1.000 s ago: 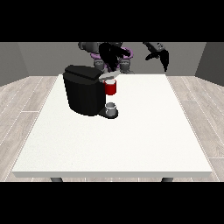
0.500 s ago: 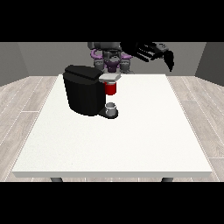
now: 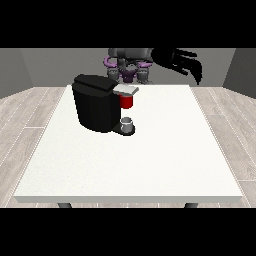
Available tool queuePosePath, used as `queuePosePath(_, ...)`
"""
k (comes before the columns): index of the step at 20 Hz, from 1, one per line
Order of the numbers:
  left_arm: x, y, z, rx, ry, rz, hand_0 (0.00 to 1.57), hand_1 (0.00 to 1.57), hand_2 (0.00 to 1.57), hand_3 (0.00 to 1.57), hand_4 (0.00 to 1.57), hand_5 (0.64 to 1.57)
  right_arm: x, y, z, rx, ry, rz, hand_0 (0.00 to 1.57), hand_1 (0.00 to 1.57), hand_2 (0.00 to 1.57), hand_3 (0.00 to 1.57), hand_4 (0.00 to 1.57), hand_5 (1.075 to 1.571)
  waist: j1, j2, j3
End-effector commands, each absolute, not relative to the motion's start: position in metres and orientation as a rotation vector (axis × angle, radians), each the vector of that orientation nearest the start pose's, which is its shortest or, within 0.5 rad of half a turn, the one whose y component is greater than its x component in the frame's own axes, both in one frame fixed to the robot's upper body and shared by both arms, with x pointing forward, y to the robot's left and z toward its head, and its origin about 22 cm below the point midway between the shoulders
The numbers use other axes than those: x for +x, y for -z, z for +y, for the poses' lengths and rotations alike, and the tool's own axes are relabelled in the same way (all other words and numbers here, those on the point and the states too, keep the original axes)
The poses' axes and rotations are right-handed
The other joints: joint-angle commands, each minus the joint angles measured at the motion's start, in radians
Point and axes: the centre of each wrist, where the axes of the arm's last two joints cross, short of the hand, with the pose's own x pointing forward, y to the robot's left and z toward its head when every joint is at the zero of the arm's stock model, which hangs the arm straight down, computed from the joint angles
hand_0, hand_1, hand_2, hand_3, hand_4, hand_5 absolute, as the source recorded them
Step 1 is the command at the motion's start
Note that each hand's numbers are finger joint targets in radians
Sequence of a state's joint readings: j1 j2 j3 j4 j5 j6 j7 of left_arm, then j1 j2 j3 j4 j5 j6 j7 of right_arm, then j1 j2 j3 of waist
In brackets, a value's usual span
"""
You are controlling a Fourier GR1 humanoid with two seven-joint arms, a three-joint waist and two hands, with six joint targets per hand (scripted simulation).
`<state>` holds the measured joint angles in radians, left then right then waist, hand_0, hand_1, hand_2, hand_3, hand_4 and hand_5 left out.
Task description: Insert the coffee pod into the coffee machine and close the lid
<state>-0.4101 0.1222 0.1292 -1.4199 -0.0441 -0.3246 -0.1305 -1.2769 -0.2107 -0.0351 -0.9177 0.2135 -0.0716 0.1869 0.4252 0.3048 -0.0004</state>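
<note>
A big black boxy coffee machine (image 3: 97,107) stands on the large white flat table (image 3: 150,160), near the far left part of it. At the front of the machine, near its top, a light grey flat lid piece (image 3: 126,90) sticks out to the right. Just under that piece is a red thing at the machine (image 3: 127,101). Lower down, on the machine's dark base, sits a small grey thing (image 3: 128,122) shaped like a little cup (it cannot be told if this is the coffee pod).

The robot's grey and purple body (image 3: 128,64) shows small behind the far edge of the table. The black hand at the view's right (image 3: 184,62) is held up in the air, above the table's far right corner and well apart from the machine. Its fingers are spread out and point down to the right, and they hold nothing. The other hand does not show.
</note>
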Motion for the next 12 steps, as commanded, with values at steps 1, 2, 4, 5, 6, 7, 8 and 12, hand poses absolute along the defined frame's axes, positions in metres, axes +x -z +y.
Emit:
queuePosePath(1,0.332,-0.089,0.239,-0.155,0.444,-1.920,0.00,0.00,0.00,0.00,0.30,1.571,0.438,-0.298,-0.120,-0.274,-0.455,-1.985,0.00,0.00,0.00,0.00,0.00,1.571,0.025,0.023,0.0000)
queuePosePath(2,0.340,-0.102,0.222,-0.176,0.434,-1.918,0.00,0.00,0.00,0.00,0.27,1.571,0.437,-0.302,-0.108,-0.244,-0.456,-1.987,0.00,0.00,0.00,0.00,0.00,1.571,0.023,0.030,0.0002)
queuePosePath(4,0.335,-0.081,0.236,-0.191,0.426,-1.910,0.00,0.00,0.00,0.00,0.32,1.571,0.435,-0.283,-0.096,-0.191,-0.459,-2.004,0.00,0.00,0.00,0.00,0.00,1.571,-0.011,0.047,-0.0001)
queuePosePath(5,0.331,-0.101,0.226,-0.204,0.473,-1.893,0.00,0.00,0.00,0.00,0.35,1.571,0.446,-0.273,-0.123,-0.240,-0.444,-1.968,0.00,0.00,0.00,0.00,0.00,1.571,0.037,0.032,0.0006)
queuePosePath(6,0.327,-0.096,0.215,-0.209,0.477,-1.928,0.00,0.00,0.00,0.00,0.35,1.571,0.447,-0.277,-0.122,-0.249,-0.434,-1.964,0.00,0.00,0.00,0.00,0.05,1.571,0.053,0.043,0.0003)
queuePosePath(7,0.330,-0.103,0.208,-0.200,0.496,-1.946,0.00,0.00,0.00,0.00,0.34,1.571,0.444,-0.294,-0.114,-0.247,-0.427,-2.012,0.00,0.00,0.00,0.00,0.13,1.571,0.044,0.043,0.0002)
queuePosePath(8,0.326,-0.099,0.214,-0.223,0.499,-1.947,0.00,0.00,0.00,0.00,0.32,1.571,0.448,-0.308,-0.137,-0.221,-0.427,-1.997,0.00,0.00,0.00,0.00,0.10,1.571,0.051,0.042,0.0003)
queuePosePath(12,0.324,-0.088,0.214,-0.179,0.469,-1.878,0.00,0.00,0.00,0.00,0.25,1.571,0.447,-0.274,-0.110,-0.146,-0.480,-1.973,0.00,0.00,0.00,0.00,0.00,1.571,-0.013,-0.022,0.0003)
